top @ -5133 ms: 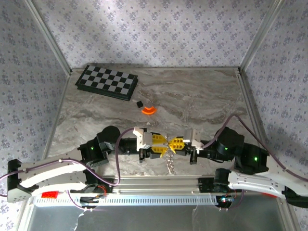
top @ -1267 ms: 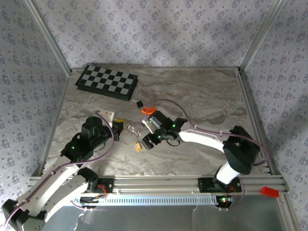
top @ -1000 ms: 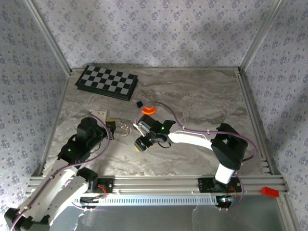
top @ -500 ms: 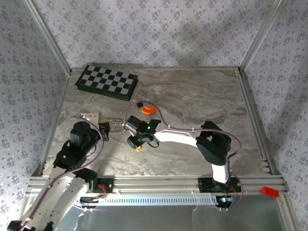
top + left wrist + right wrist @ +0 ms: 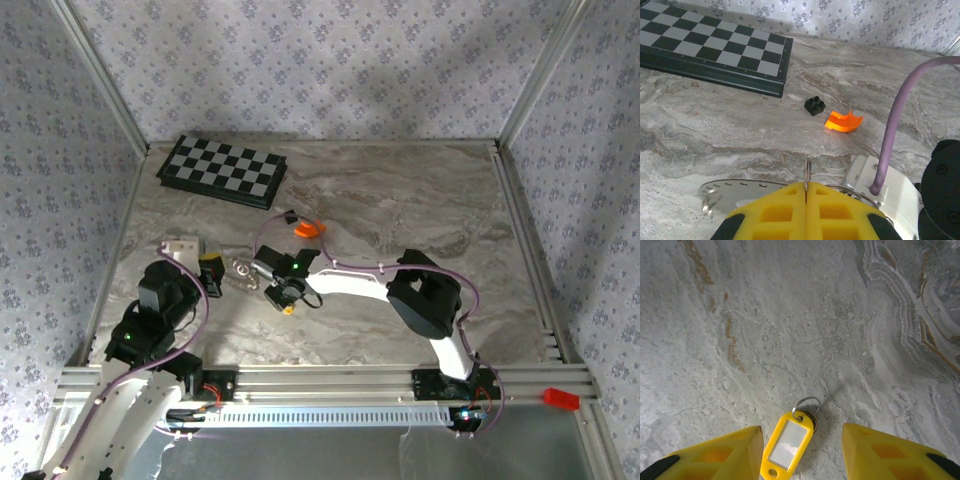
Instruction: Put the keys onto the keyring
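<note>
The keyring [image 5: 807, 170] is seen edge-on as a thin silvery hoop, clamped between the yellow fingers [image 5: 775, 212] of the left gripper [image 5: 218, 271], which are pressed together on it. A flat silvery blade [image 5: 737, 190] with smaller loops at its end is spread from it toward 9 o'clock, low over the table [image 5: 400, 210]. In the top view the keyring is found just at 3 o'clock of the left gripper, as a small glinting cluster.

The key tag [image 5: 788, 444] is laid flat on the table: a small yellow tab with a pale window in its face, a hole at its near end, and a little silvery split ring threaded through its far end. It is framed by the parted fingers [image 5: 725, 457] of the right gripper [image 5: 283, 292] and is touched by neither. From above it is placed at 6 o'clock of that gripper and at 4 o'clock of the keyring, near but apart.

A black cube [image 5: 815, 106] and an orange curved piece [image 5: 842, 121] are set side by side at 1 o'clock of the keyring, and a board [image 5: 222, 170] is laid at 11 o'clock.
</note>
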`<state>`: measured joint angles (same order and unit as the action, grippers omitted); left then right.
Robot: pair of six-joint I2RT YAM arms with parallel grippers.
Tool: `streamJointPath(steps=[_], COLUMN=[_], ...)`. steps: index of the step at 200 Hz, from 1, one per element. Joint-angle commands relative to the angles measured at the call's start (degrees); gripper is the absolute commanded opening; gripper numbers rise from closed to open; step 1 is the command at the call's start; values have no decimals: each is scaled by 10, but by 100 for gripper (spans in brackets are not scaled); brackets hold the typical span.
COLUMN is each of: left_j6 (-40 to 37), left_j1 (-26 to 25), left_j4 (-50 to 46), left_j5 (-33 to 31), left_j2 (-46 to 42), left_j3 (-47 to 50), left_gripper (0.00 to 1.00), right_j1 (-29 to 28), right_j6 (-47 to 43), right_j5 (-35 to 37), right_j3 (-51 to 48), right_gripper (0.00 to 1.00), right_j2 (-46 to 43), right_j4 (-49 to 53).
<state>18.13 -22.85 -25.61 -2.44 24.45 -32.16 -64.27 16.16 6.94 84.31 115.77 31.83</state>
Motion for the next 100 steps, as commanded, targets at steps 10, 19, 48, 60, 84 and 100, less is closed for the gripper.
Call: streamJointPath(steps=[10,19,48,60,84,100], left_j6=[5,5,6,7,6,6], left_j1=[7,8,11,11,13,15], left_j4=[13,14,19,20,19,19], left_j5=[-16,-17,-16,-16,-16,-16], left_j2=[-13,-14,-16,-16,-17,-18], left_j3=[-1,-1,3,4,4,4], left_gripper=[0,0,0,0,0,0], right_j1=[5,7,13,15,16,18], right_j6=[17,21,23,23,22,23], right_j5=[6,5,4,1,-7,-12], right_j3=[20,18,16,18,23,26], right_gripper=[43,42,41,40,40,39], right_j2=[23,24,25,29,37,44], right_j4=[17,13,6,5,2,1])
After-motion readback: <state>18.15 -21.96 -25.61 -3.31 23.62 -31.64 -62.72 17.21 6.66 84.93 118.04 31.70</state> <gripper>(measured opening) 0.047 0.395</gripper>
